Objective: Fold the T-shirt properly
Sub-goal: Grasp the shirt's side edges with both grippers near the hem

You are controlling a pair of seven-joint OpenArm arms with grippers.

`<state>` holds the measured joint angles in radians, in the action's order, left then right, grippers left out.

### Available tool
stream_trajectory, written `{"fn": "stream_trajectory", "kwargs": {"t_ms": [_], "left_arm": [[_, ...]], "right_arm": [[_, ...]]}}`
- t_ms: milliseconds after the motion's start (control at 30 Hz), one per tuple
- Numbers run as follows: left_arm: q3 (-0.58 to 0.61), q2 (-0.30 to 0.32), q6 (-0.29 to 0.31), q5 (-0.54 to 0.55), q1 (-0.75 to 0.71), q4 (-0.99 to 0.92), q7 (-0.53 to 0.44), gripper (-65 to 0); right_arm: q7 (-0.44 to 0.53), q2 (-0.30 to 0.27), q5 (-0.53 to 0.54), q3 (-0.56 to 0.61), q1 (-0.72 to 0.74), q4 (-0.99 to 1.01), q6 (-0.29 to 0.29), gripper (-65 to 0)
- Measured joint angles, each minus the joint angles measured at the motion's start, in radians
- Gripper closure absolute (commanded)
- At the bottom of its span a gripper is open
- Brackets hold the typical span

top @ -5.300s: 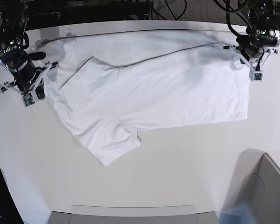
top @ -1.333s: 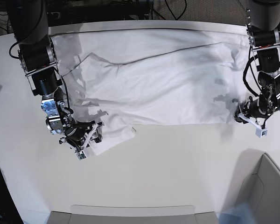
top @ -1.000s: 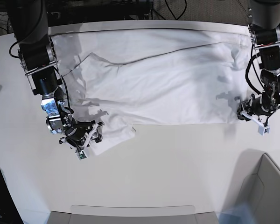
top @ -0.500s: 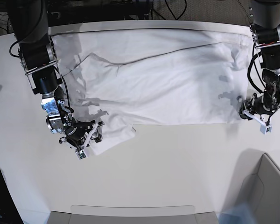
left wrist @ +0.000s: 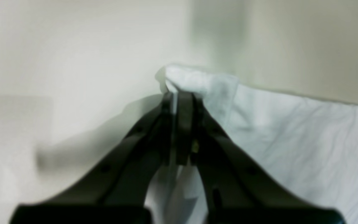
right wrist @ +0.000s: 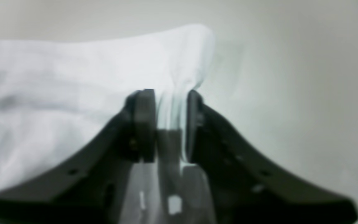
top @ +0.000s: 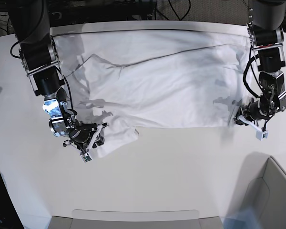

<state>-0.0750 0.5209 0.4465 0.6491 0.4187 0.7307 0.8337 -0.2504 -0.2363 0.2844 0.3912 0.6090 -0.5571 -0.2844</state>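
The white T-shirt (top: 167, 81) lies spread across the far half of the table, wrinkled, with one sleeve folded in at the lower left. My left gripper (top: 239, 119) is at the shirt's lower right corner. In the left wrist view it (left wrist: 176, 96) is shut on that corner of the fabric (left wrist: 291, 130). My right gripper (top: 99, 137) is at the lower left sleeve. In the right wrist view it (right wrist: 170, 102) is closing on a bunched fold of the sleeve fabric (right wrist: 73, 77).
The white tabletop (top: 171, 171) stretches in front of the shirt. A grey bin (top: 271, 191) stands at the front right corner, and a grey tray edge (top: 133, 217) runs along the front. Cables hang behind the table's far edge.
My left gripper has come down to the shirt's lower right corner. My right gripper has come down and inward to the sleeve.
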Motion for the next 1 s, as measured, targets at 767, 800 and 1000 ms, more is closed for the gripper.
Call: {"fn": "stream_trajectory", "kwargs": {"t_ms": [767, 800, 1000], "left_arm": [[-0.204, -0.019, -0.004, -0.043, -0.048, 0.172, 0.057, 0.0], [-0.205, -0.019, -0.004, -0.043, -0.052, 0.198, 0.056, 0.0], [-0.205, -0.016, -0.004, -0.035, -0.095, 0.309, 0.102, 0.0]], "right_arm": [[-0.15, -0.029, -0.03, -0.005, 0.006, -0.256, 0.004, 0.0], [-0.186, -0.029, -0.03, -0.019, 0.003, -0.278, 0.004, 0.0], [-0.323, -0.018, -0.027, -0.18, -0.035, -0.455, 0.004, 0.0]]}}
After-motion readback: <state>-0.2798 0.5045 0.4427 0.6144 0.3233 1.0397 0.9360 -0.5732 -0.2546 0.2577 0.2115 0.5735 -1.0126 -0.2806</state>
